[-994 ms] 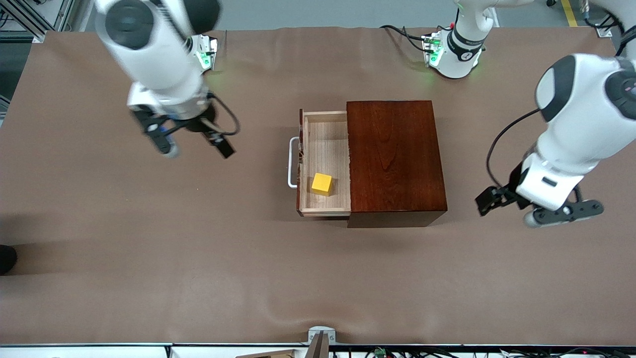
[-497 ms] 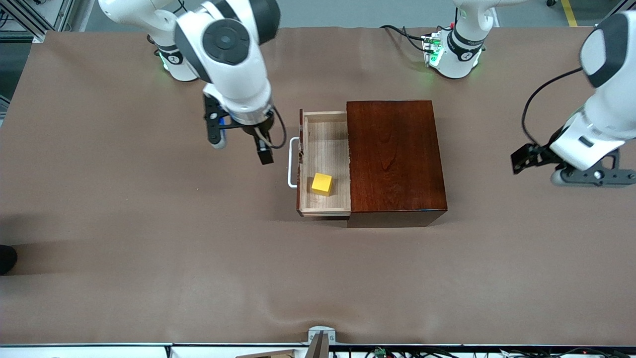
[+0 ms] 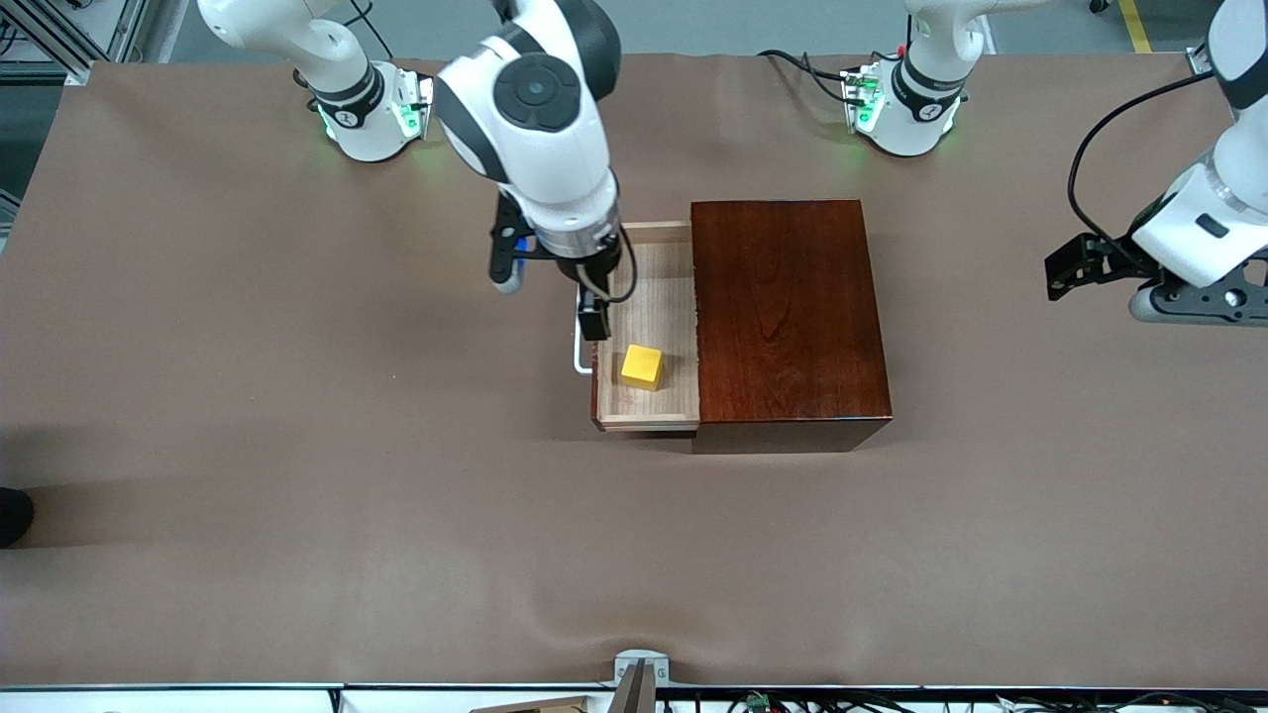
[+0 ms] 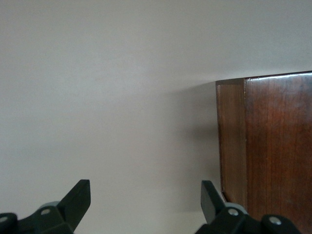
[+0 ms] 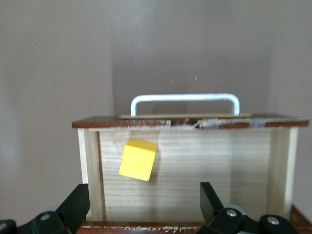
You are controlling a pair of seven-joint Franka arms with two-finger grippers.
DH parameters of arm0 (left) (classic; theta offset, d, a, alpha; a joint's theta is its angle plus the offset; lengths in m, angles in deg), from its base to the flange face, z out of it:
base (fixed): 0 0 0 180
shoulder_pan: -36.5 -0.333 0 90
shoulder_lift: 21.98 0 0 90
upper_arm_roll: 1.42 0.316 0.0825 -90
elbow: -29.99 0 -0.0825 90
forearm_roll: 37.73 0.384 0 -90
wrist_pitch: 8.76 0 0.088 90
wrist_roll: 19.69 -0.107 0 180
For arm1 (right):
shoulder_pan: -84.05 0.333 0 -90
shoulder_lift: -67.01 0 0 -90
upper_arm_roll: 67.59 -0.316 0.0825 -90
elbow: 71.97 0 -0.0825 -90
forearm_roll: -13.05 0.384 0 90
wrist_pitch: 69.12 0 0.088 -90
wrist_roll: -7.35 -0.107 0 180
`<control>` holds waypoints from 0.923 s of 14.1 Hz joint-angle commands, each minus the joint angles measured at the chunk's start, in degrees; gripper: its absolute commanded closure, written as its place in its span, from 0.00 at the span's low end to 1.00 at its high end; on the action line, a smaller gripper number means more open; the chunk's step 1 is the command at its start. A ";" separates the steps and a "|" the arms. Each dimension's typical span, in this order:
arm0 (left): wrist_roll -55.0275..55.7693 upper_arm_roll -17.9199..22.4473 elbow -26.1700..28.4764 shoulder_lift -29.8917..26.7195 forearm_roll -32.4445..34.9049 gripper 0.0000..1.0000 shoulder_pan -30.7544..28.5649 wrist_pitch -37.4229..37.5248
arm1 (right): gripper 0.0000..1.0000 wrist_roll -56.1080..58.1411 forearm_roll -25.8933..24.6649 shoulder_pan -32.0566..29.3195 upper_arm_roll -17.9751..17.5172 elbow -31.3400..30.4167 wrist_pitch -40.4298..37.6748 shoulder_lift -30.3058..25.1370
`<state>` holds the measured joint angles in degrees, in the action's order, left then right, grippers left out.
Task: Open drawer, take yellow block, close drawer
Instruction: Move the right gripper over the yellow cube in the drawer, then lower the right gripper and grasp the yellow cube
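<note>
The drawer [image 3: 659, 297] is pulled out of the reddish-brown box [image 3: 783, 317], its white handle [image 3: 580, 356] toward the right arm's end of the table. The yellow block [image 3: 641, 366] lies in the drawer, toward its side nearest the front camera. My right gripper [image 3: 592, 312] hangs open and empty over the drawer's front. In the right wrist view the block [image 5: 138, 159] lies on the plywood floor [image 5: 204, 170], past my open gripper [image 5: 145, 195]. My left gripper [image 3: 1070, 272] waits open over the table by the left arm's end.
Brown cloth [image 3: 297, 446] covers the table. The left wrist view shows bare cloth under the open gripper [image 4: 146, 187] and a side of the box [image 4: 278, 146]. Both arm bases stand along the table's edge farthest from the front camera.
My right arm has swung from the right arm's end of the table to over the drawer's front. My left arm has drawn away from the box. Drawer and block have not moved.
</note>
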<state>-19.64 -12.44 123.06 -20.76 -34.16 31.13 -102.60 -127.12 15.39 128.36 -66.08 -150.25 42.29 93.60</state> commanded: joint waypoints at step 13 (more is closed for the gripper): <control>-0.31 8.21 -1.13 -5.88 -6.98 0.00 5.01 7.00 | 0.00 -6.85 0.56 1.13 0.77 2.16 10.23 11.11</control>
<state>-19.65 -6.42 121.19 -25.42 -38.14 35.56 -96.15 -132.82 15.40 128.81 -65.86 -149.70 52.63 103.57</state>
